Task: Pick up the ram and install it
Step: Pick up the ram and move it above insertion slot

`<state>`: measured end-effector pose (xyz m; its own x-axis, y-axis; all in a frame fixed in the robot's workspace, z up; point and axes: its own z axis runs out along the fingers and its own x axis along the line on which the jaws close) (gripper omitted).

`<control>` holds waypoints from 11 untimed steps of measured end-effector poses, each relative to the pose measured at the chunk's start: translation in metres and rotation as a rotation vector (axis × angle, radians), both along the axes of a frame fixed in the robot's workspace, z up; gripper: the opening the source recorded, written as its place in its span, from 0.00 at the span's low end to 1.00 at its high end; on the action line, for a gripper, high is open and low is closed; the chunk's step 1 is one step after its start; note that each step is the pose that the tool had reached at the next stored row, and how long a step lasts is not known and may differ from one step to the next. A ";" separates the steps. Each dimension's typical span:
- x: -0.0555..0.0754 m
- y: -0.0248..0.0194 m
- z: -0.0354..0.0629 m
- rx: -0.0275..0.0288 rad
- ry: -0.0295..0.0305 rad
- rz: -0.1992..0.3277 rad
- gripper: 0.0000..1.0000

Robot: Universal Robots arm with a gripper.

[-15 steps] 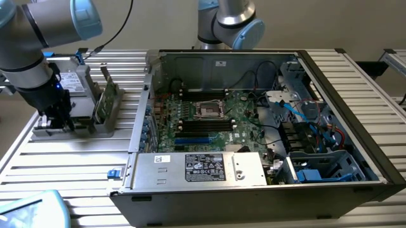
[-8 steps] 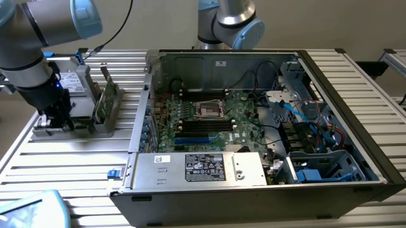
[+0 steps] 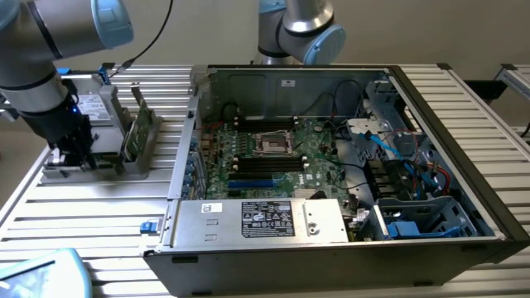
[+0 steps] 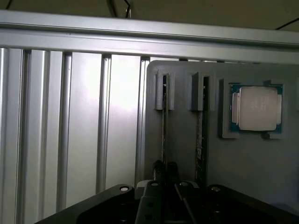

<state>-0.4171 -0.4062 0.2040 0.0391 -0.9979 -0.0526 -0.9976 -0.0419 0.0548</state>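
The black pincer point(image 4: 164, 171), nearly closed, pinches the thin green circuit-board ram stick point(image 4: 164, 133) standing in its grey slotted holder point(image 4: 182, 149); a straight, square pull should avoid binding.

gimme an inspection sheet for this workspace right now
surface: slatted table
job's things: ram edge-on in a holder slot; open pc case with motherboard
clutter: second stick, chip, green card upright
grippers: gripper low at holder, jaws shut on ram
cables: black cable by the arm; blue cables in pc case
surroundings: second arm behind pc case
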 end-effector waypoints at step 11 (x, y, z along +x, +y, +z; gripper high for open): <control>0.000 -0.0001 0.0052 -0.0001 0.0045 0.000 0.14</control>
